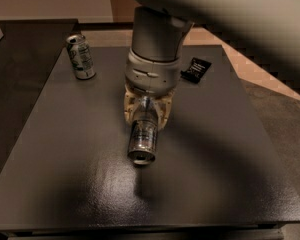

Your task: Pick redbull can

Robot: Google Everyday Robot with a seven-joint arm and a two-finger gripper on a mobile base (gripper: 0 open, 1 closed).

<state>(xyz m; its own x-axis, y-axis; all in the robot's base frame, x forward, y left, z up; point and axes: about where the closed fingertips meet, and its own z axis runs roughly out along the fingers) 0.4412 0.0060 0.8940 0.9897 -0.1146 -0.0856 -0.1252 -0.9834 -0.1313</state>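
Camera view: the gripper (146,115) is seen near the middle of the dark table (55,174), hanging from the thick grey arm (225,14) that enters from the upper right. Its cream-coloured fingers (130,109) are clenched on either side of the redbull can (142,141), which is gripped near one end while its other end, a silver rim, points down and toward the camera. A shadow is cast on the tabletop just below that rim, so the can is judged to be off the surface or barely touching it; which of the two cannot be told for certain.

The grasp is therefore taken as made, and only a clear raise away from the table is judged to be left.

Farther out, a white-and-green can (81,56) stands upright near the far left corner, well apart, and a small black packet (196,69) lies beyond the arm's wrist.
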